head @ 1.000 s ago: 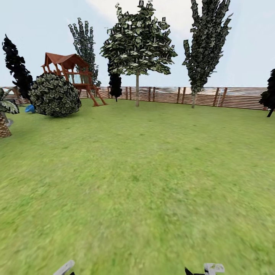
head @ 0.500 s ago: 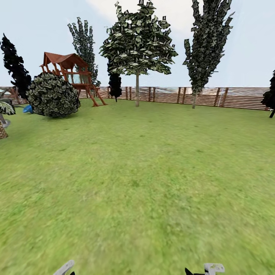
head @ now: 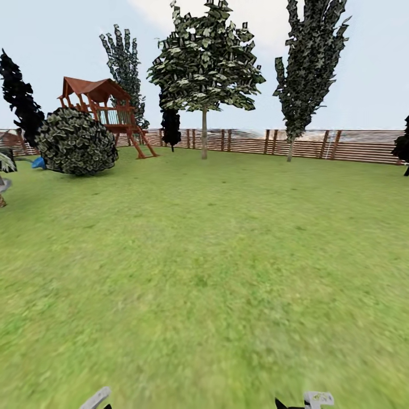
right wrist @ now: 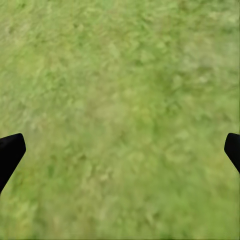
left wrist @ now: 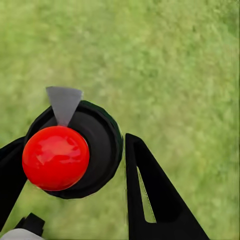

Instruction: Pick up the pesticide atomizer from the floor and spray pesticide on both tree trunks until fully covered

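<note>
- Left gripper (left wrist: 75,141): my two black fingers stand partly closed on either side of a round black body with a red ball and a grey wedge at its front. I take this for the pesticide atomizer (left wrist: 95,145) seen end-on, held clear of the grass.
- Right gripper (right wrist: 125,142): spread wide, both fingertips at the frame's edges, with nothing between them but lawn (right wrist: 120,75).
- Trees: in the head view two stand well ahead by the fence (head: 352,145), a broad-crowned tree (head: 204,62) on a pale bare trunk (head: 204,136) and a tall narrow tree (head: 311,57) to its right. Whether these are the pair to be sprayed I cannot tell from here.
- Surroundings: a round bush (head: 76,142) and a red-roofed play frame (head: 102,105) lie to the left, with near-black trees beside them.
- Hazard 1: spraying from this far off would drop the pesticide onto grass, since open lawn lies between me and either trunk.
- Hazard 2: the grip looks shallow, so a jolt while driving could tip or drop the sprayer.
- Hazard 3: steering to a dark tree or the bush would waste the approach.
</note>
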Robot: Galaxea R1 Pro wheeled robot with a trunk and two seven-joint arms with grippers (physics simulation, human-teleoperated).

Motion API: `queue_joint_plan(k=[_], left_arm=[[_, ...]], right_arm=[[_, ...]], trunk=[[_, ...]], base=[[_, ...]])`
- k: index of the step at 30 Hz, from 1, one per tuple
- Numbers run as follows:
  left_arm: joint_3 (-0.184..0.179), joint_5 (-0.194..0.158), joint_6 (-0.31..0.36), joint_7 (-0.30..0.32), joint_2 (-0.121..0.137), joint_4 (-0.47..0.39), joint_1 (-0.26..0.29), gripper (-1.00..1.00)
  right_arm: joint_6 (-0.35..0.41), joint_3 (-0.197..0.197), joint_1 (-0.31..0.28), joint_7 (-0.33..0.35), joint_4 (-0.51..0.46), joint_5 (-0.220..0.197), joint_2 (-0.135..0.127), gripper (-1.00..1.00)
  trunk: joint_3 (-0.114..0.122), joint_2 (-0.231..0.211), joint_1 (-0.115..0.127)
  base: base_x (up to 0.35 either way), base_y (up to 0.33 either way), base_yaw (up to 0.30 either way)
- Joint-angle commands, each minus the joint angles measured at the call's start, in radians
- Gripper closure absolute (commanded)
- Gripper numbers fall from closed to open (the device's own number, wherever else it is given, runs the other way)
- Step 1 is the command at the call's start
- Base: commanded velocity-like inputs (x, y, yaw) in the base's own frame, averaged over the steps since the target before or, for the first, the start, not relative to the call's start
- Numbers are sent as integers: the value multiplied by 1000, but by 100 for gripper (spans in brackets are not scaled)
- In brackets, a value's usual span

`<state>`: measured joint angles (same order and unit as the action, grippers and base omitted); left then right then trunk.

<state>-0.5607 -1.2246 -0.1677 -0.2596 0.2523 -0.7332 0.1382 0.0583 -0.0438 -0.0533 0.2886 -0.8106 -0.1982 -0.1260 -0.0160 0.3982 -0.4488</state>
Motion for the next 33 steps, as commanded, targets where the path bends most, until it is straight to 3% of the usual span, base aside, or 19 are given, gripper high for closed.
queue_joint_plan(k=[1, 15, 19, 27, 30, 33], left_arm=[[-8, -9, -9, -6, 2, -1, 1, 100], [-8, -7, -9, -4, 2, -2, 1, 100], [-8, -7, -9, -4, 2, -2, 1, 100], [-8, -7, -9, -5, 2, -2, 1, 100], [-8, -7, -9, -6, 2, -2, 1, 100], [-8, -7, -9, -5, 2, -2, 1, 100]], right_arm=[[6, -2, 0, 6, -1, -10, 0, -100], [6, -2, 0, 6, 2, -10, 2, -100], [3, -1, -4, -1, 61, -10, 2, -100], [-70, -4, -12, -5, 209, 0, -4, -100], [-186, -6, -15, -22, 274, 0, -4, -100], [-233, -6, -15, -47, 296, 1, -2, -100]], trunk=[[-2, 2, -1], [-2, 2, -1], [-2, 2, -1], [-2, 2, -1], [-2, 2, -1], [-2, 2, -1]], base=[[335, 0, 0], [335, 0, 0], [335, 0, 0], [335, 0, 0], [335, 0, 0], [335, 0, 0]])
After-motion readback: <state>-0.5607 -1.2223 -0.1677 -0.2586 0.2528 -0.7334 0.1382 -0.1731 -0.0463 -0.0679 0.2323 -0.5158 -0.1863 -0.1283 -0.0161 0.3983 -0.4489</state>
